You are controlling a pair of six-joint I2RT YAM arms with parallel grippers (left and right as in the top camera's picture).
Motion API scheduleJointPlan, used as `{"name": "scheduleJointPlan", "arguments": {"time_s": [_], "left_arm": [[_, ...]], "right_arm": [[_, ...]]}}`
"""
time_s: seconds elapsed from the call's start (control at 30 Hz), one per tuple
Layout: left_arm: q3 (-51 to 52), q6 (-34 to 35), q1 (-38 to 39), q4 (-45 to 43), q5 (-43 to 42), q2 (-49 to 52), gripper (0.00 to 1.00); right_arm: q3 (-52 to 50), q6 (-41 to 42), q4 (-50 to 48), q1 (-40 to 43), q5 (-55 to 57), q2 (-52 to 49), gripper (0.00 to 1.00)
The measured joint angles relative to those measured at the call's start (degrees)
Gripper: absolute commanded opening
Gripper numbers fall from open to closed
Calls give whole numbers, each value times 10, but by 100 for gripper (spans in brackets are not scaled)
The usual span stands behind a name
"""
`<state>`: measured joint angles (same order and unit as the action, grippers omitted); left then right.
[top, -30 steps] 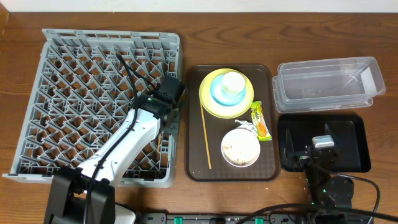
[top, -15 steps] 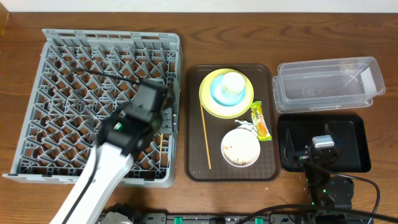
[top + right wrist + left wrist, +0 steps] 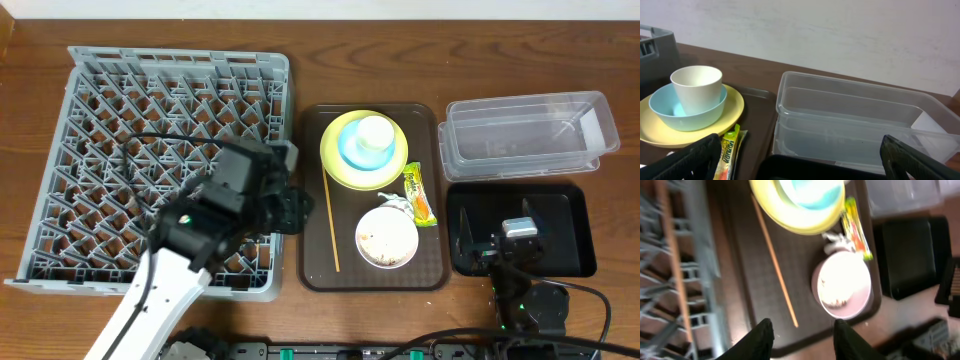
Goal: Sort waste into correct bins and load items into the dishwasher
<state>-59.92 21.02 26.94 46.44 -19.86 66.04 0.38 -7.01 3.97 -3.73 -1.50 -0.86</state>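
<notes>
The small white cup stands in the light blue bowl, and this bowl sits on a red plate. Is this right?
No, the plate is yellow-green, as the overhead view shows. The white cup does stand in the light blue bowl on it.

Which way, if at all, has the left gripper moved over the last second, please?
Yes. The left gripper has risen and moved right across the grey rack, and now sits beside the brown tray.

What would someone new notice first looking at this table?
The big grey dish rack fills the table's left side. On the brown tray in the middle, a yellow-green plate carries a light blue bowl with a white cup in it. The left gripper hovers open at the rack's right edge.
</notes>
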Motion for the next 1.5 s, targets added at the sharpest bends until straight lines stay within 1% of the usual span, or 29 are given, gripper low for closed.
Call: {"name": "scheduleJointPlan", "arguments": {"time_s": [0.03,0.1,0.33,0.53,0.83,0.87,0.93,1.13,1.23,1.4,1.5], "left_arm": [[2,4,7,-1,-5,9,75],[5,10,23,-4,-12,38,81],[5,17,70,-40,-22,142,82],[5,17,88,-73,-24,231,81],[5,19,88,-125,-11,332,65],[5,20,88,-131,-10,341,65],[5,26,88,-139,-5,350,64],[5,61,89,-144,61,360,64],[5,71,89,-151,77,360,64],[5,84,89,-152,78,360,64],[5,88,89,-169,47,360,64]], "right_arm": [[0,0,0,0,0,0,99],[0,0,0,0,0,0,99],[0,0,0,0,0,0,99],[0,0,0,0,0,0,99],[0,0,0,0,0,0,99],[0,0,0,0,0,0,99],[0,0,0,0,0,0,99],[0,0,0,0,0,0,99],[0,0,0,0,0,0,99],[0,0,0,0,0,0,99],[0,0,0,0,0,0,99]]}}
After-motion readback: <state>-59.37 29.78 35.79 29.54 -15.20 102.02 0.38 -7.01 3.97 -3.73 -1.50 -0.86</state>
